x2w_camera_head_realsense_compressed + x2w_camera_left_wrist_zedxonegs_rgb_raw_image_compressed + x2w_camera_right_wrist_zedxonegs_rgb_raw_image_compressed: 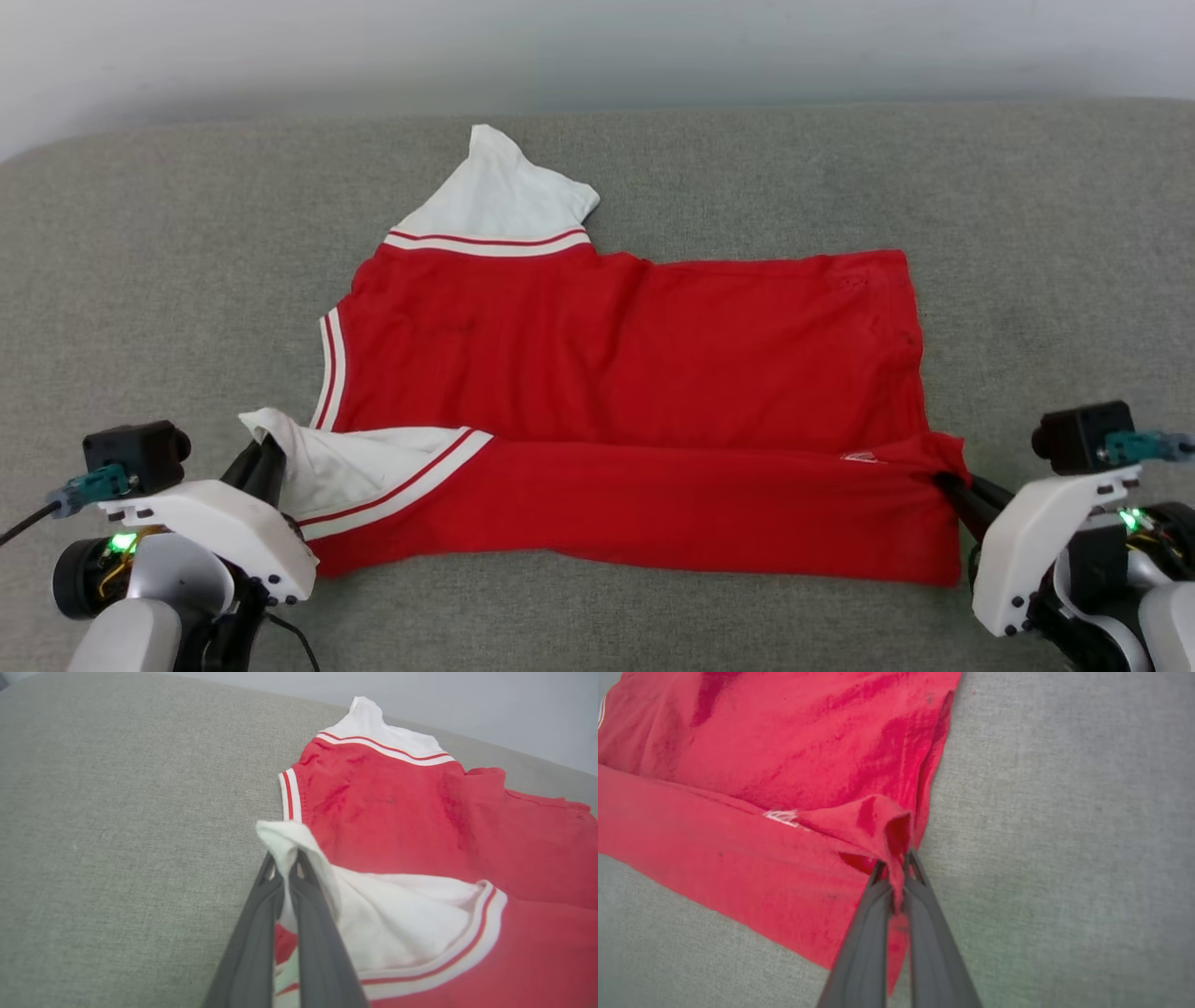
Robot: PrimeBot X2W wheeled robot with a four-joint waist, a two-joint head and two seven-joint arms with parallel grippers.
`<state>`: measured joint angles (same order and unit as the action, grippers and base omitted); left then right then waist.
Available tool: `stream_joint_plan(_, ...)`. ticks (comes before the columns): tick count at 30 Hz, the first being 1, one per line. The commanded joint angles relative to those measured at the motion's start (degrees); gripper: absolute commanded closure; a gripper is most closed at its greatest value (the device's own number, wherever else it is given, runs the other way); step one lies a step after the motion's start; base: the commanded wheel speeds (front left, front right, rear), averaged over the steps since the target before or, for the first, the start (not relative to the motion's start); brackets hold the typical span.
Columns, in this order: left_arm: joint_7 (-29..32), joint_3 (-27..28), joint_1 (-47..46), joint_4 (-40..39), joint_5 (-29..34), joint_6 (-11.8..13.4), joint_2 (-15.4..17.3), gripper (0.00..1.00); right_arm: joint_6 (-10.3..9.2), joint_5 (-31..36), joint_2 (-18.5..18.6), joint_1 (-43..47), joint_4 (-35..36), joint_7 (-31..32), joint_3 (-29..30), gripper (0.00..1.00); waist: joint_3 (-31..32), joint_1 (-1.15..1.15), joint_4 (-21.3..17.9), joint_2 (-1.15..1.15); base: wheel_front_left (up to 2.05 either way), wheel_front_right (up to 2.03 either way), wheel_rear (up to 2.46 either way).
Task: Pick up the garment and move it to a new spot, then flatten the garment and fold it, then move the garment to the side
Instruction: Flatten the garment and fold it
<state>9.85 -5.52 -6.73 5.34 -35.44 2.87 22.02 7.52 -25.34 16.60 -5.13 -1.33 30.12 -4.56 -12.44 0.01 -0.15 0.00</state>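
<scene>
The garment [616,373] is a red shirt with white, red-striped sleeve ends, spread across the grey cushion, its near long edge folded over toward the middle. One white sleeve [495,201] sticks out at the far side. My left gripper [264,457] is shut on the near white sleeve [397,914], pinching its tip, as the left wrist view shows at the gripper [283,858]. At the right end my right gripper [945,481] is shut on the red hem corner; the right wrist view shows that gripper [895,862] with the red cloth [784,765] bunched between the fingers.
The grey fabric surface [149,280] extends well beyond the shirt on both sides and in front. A pale wall [597,47] runs behind its far edge.
</scene>
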Motion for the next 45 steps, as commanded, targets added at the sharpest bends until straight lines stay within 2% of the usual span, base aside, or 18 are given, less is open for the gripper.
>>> stream_joint_plan(1, 0.36, -0.51, -1.88, 2.01, -0.31, -0.82, -0.16, 1.0, -0.06, -0.39, 0.74, -2.63, -2.06, -0.95, -1.36, 1.0, -2.03, -0.01, -0.16, 0.0, 0.0, 0.0, 0.0)
stream_joint_plan(6, 1.28, -1.61, -5.41, 7.59, -1.46, -2.89, -0.51, 1.0, -0.06, -1.06, 1.76, -7.61, -7.67, -4.11, -5.3, 1.0, -4.3, -0.01, -0.41, 0.0, 0.0, 0.0, 0.0)
stream_joint_plan(8, 2.11, -2.21, -6.4, 9.93, -2.19, -3.94, -0.83, 0.56, -0.06, -1.69, 2.03, -8.83, -10.26, -5.59, -6.64, 1.0, -4.83, -0.01, -0.37, 0.0, 0.0, 0.0, 0.0)
stream_joint_plan(9, 2.47, -2.45, -6.75, 10.94, -2.53, -4.4, -1.01, 0.2, -0.06, -2.05, 2.09, -9.19, -11.49, -6.59, -7.26, 0.77, -4.94, -0.01, -0.33, 0.0, 0.0, 0.0, 0.0)
stream_joint_plan(10, 2.53, -2.55, -7.16, 11.99, -2.75, -4.83, -1.07, 0.0, -0.07, -2.29, 2.19, -9.42, -12.73, -7.58, -7.81, 0.38, -5.05, -0.01, -0.27, 0.0, 0.0, 0.0, 0.0)
stream_joint_plan(11, 2.54, -2.62, -7.39, 12.94, -3.25, -5.11, -1.32, 0.0, -0.07, -2.52, 2.34, -9.48, -13.84, -8.44, -8.43, 0.0, -5.12, -0.01, -0.21, 0.0, 0.0, 0.0, 0.0)
stream_joint_plan(19, 3.24, -2.28, -6.91, 17.19, -5.25, -6.95, -0.22, 0.0, -0.09, -4.3, 3.5, -7.82, -18.13, -18.45, -10.57, 0.0, -2.22, -0.01, 0.18, 0.0, 0.0, 0.0, 0.0)
stream_joint_plan(25, 7.21, -2.29, -6.05, 15.73, -7.03, -8.34, 3.09, 0.0, -0.06, -2.29, 2.39, -5.01, -16.27, -29.01, -8.15, 0.0, 1.55, -0.01, -0.01, 0.0, 0.0, 0.0, 0.0)
stream_joint_plan(31, 12.64, -1.66, -4.63, 13.09, -8.95, -8.66, 6.88, 0.0, -0.06, 1.49, 0.27, -1.56, -12.46, -36.25, -4.45, 0.0, 4.26, -0.01, -0.65, 0.0, 0.0, 0.0, 0.0)
stream_joint_plan(35, 18.3, -1.81, -3.83, 10.56, -10.0, -8.65, 10.19, 0.0, -0.06, 4.52, -2.13, 1.4, -8.26, -38.5, -1.09, 0.0, 5.8, -0.01, -1.19, 0.0, 0.0, 0.0, 0.0)
stream_joint_plan(39, 25.56, -2.46, -2.54, 7.71, -11.47, -7.77, 13.13, 0.0, -0.06, 6.92, -4.7, 4.37, -3.31, -38.13, 1.33, 0.0, 6.69, -0.01, -1.98, 0.0, 0.0, 0.0, 0.0)
stream_joint_plan(45, 34.37, -3.0, -0.95, 3.63, -13.21, -4.75, 15.99, 0.0, -0.06, 9.01, -7.6, 7.2, 3.66, -35.65, 2.95, 0.0, 5.48, -0.01, -3.82, 0.0, 0.0, 0.0, 0.0)
